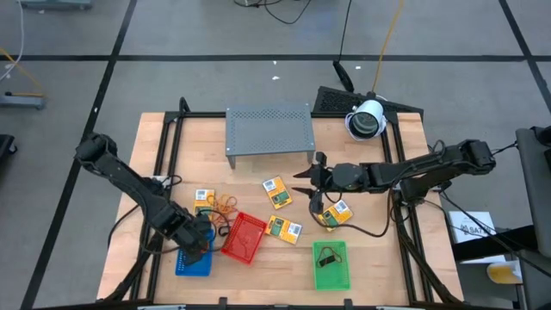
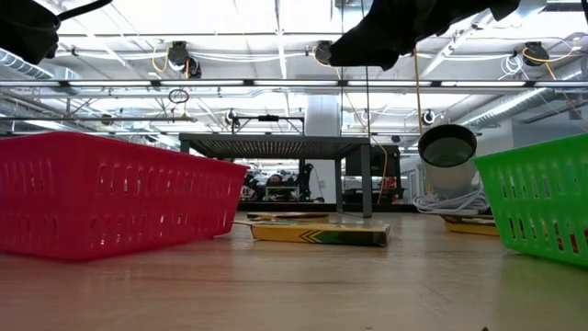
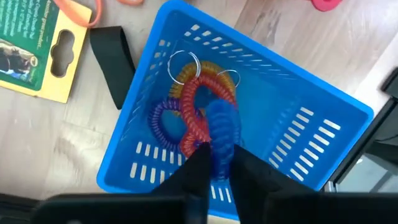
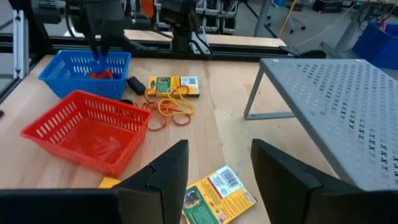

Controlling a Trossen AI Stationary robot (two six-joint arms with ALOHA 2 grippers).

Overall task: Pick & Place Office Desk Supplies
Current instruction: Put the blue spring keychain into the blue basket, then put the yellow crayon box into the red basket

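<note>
Left gripper (image 3: 216, 167) clamped on a blue coil (image 3: 221, 127) inside the blue tray (image 3: 323, 106), atop red, purple and yellow coils (image 3: 186, 99); right gripper (image 4: 217, 168) parted, empty, over a packet (image 4: 217, 193) beyond the red tray (image 4: 56, 127).

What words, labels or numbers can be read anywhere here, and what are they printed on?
None can be read in full.
Green back of the yellow packet beside the blue tray: white lines of print, too blurred to read.
Packet below the right gripper: a barcode label, digits too small.
Packets on the table: coloured print, too small.
White sheet beside the table: dark lettering, too small.
</note>
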